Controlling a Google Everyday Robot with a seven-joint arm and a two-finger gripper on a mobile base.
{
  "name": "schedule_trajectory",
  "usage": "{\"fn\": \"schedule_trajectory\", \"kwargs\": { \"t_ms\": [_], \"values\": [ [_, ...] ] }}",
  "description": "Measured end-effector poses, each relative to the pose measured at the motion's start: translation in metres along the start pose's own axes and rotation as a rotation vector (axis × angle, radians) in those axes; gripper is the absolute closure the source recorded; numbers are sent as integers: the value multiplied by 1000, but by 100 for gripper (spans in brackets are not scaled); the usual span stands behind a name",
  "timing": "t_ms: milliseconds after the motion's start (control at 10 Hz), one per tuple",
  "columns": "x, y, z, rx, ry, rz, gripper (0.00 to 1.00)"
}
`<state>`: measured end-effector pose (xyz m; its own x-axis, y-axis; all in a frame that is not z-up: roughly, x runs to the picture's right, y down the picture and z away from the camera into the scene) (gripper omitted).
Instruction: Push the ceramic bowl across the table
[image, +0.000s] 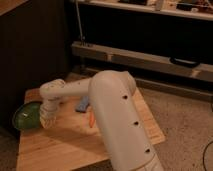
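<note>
The ceramic bowl (27, 115) is dark green, wide and shallow. It sits at the far left edge of the light-wood table (65, 147) and seems to hang partly over that edge. My gripper (48, 120) is low over the table, right against the bowl's right rim. My white arm (115, 115) reaches in from the lower right, bends at the elbow and covers the middle of the table.
A small blue object (82, 104) and an orange object (92, 119) lie mid-table beside my arm. A dark cabinet stands behind the table on the left. A shelf unit with a metal rail (130, 57) runs along the back. Speckled floor lies to the right.
</note>
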<state>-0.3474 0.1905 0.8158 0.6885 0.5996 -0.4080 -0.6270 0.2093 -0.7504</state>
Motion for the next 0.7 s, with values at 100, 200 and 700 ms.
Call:
{"fn": "schedule_trajectory", "kwargs": {
  "t_ms": [100, 200, 700],
  "values": [
    [-1, -1, -2, 7, -6, -4, 100],
    [-1, -3, -2, 8, -7, -2, 100],
    [-1, -2, -1, 8, -7, -3, 100]
  ]
}}
